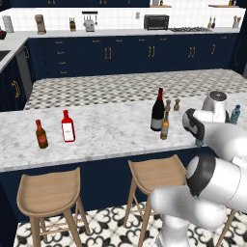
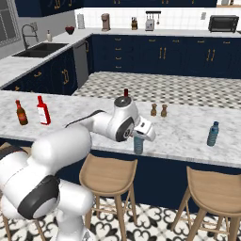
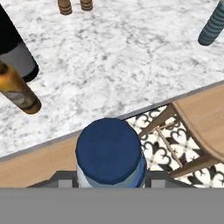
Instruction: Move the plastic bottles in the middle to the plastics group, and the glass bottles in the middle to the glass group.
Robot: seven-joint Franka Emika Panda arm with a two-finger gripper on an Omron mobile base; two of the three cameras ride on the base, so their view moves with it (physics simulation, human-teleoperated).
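Note:
My gripper [image 2: 138, 140] is shut on the small light-blue plastic bottle [image 2: 138, 145], whose dark blue cap [image 3: 109, 151] sits between the fingers [image 3: 65, 182] at the counter's front edge. The plastics group bottle [image 2: 213, 133] [image 1: 235, 114] [image 3: 214, 22] stands farther right on the counter. In the middle stand the tall dark wine bottle [image 1: 157, 111] [image 3: 15, 48] and, beside it, the slim amber bottle [image 1: 165, 126] [image 3: 17, 89]. The glass group is at the left: a brown bottle [image 1: 41, 134] [image 2: 21, 113] and a flat red bottle [image 1: 68, 126] [image 2: 43, 110].
Two small wooden shakers [image 1: 168, 105] [image 2: 153, 109] [image 3: 64, 6] stand behind the middle bottles. Wooden stools [image 1: 48, 193] [image 1: 157, 173] [image 2: 214, 188] stand below the marble counter's [image 1: 111, 135] front edge. My own arm [image 2: 103, 123] hides most of the wine bottle in the right base view.

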